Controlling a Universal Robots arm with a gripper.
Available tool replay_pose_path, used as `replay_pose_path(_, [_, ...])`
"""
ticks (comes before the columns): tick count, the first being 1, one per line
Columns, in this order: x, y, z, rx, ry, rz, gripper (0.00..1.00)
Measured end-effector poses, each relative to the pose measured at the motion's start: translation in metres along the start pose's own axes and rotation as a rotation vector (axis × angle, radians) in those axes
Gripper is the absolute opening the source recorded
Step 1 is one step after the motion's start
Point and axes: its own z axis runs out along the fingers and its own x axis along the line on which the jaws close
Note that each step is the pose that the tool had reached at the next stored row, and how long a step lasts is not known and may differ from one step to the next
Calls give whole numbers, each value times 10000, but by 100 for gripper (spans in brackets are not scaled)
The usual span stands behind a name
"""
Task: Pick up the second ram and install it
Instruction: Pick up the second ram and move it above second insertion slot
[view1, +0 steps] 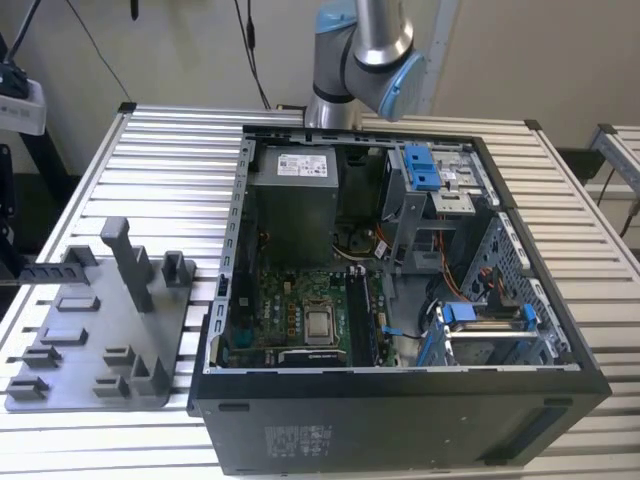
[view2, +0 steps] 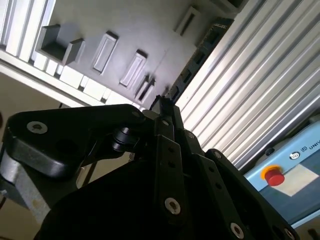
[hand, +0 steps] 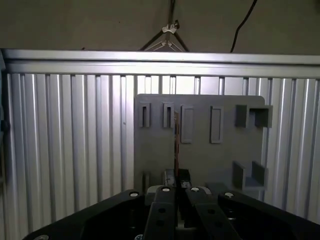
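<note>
Jaws clenched on ram (view2: 198, 56), over tray (hand: 155, 150); likely light, stiff, brittle (thin board); hold by long edges, off chips.

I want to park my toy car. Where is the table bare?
Bare table beyond the tray, at the exterior view's left of the case, and a strip at the exterior view's right. The case and tray are crowded.

Robotics lab or workshop, ribbed aluminium bench (view1: 170, 150), opened computer tower (view1: 400, 420), grey fixture tray (view1: 75, 395), robot arm (view1: 365, 50)
</note>
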Motion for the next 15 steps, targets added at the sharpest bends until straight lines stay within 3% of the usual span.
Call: replay_pose_path(15, [-7,2,-315,0,0,-1,14])
